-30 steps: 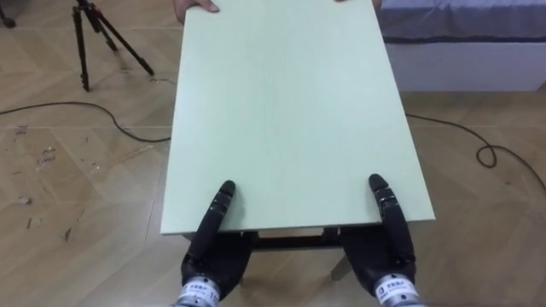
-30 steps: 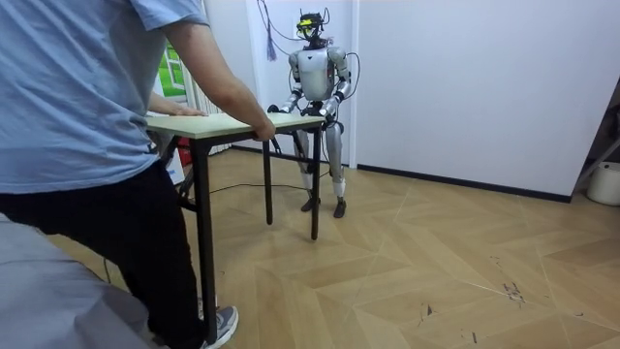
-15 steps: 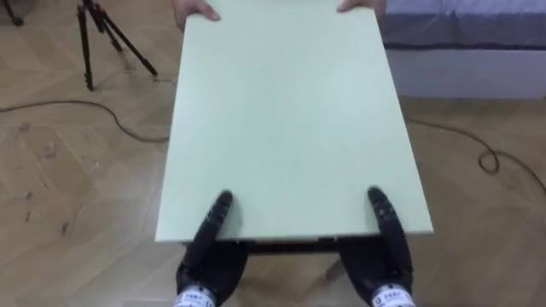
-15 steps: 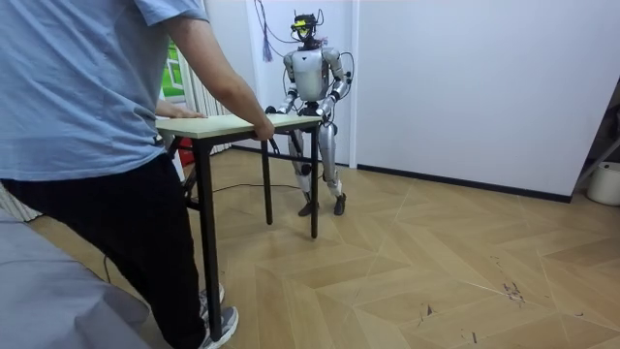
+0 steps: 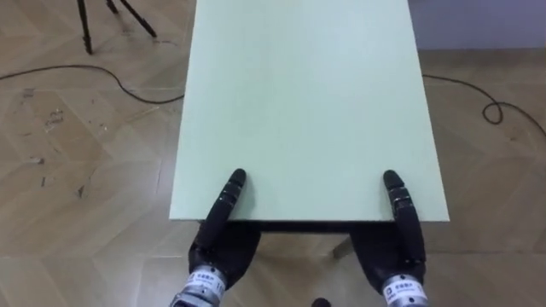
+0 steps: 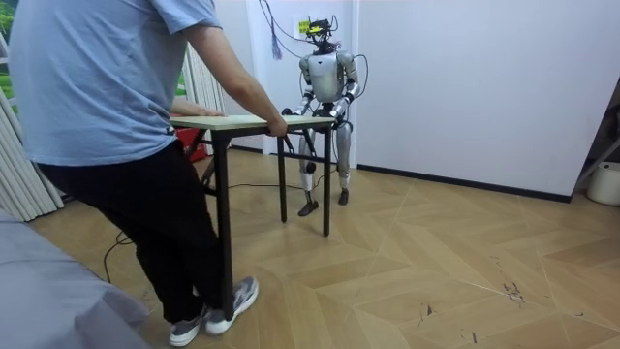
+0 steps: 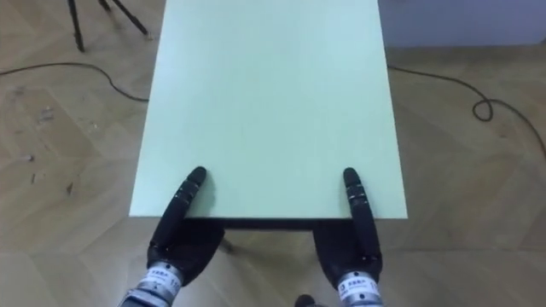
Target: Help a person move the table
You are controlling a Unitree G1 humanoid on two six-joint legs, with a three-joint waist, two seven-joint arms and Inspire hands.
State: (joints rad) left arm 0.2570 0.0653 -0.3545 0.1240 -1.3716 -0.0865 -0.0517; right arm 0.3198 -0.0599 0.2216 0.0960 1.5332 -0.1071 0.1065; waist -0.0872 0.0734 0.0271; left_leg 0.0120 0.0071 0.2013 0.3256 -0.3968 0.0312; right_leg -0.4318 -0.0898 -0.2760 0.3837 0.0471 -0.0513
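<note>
1. Pale green tabletop [image 5: 307,102] stretches between the robot and a person [image 6: 107,107], who holds its far end.
2. Left hand [image 5: 218,247] and right hand [image 5: 397,256] meet its near edge, one near each corner; their grip cannot be told.

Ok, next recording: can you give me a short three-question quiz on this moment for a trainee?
1. True or false: a cup stands on the table.
2. Where does the person hold the table? A) the end opposite the robot B) the robot's end C) nowhere
3. Fill in: the left robot hand and right robot hand are at the table's ___ edge, seen from the robot's head.
Key: 1 false; 2 A; 3 near.
</note>
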